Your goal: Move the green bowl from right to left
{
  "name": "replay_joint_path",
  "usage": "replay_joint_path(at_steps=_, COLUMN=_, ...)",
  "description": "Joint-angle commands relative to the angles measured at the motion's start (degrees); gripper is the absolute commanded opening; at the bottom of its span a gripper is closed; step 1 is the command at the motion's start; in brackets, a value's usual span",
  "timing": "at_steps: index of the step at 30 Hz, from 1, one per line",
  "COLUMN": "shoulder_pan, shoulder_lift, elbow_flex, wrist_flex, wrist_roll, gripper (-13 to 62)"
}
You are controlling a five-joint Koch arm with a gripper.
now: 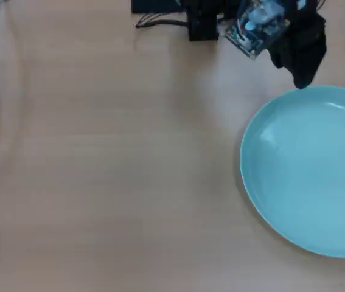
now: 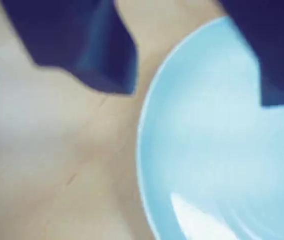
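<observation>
The green bowl [image 1: 309, 170] is a wide, shallow, pale mint dish lying on the wooden table at the right of the overhead view, partly cut off by the right edge. My gripper [image 1: 303, 76] hangs at the bowl's far rim, at the top of that view. In the wrist view the gripper [image 2: 197, 97] is open: one dark finger [image 2: 91, 50] is over bare table left of the rim, the other [image 2: 277, 55] is over the bowl [image 2: 222, 150]. Nothing is held between them.
The arm's base and black cables [image 1: 160, 21] sit at the top edge of the overhead view. The light wooden table [image 1: 111, 164] stretches out to the left of the bowl.
</observation>
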Motion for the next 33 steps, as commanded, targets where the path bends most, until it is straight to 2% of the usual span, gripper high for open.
replay_joint_path(at_steps=1, shoulder_pan=4.31, shoulder_lift=2.72, elbow_flex=-6.33, wrist_flex=4.75, wrist_roll=-4.04, gripper=24.4)
replay_joint_path(at_steps=9, shoulder_pan=14.06, shoulder_lift=2.81, elbow_flex=-9.14, wrist_flex=5.36, wrist_roll=-10.72, gripper=24.4)
replay_joint_path(at_steps=18, shoulder_pan=20.48, shoulder_lift=2.72, elbow_flex=-8.7, wrist_flex=5.01, wrist_roll=-10.72, gripper=24.4)
replay_joint_path(at_steps=33, shoulder_pan=22.85, shoulder_lift=2.55, elbow_flex=-8.61, wrist_flex=4.75, wrist_roll=-10.81, gripper=24.4)
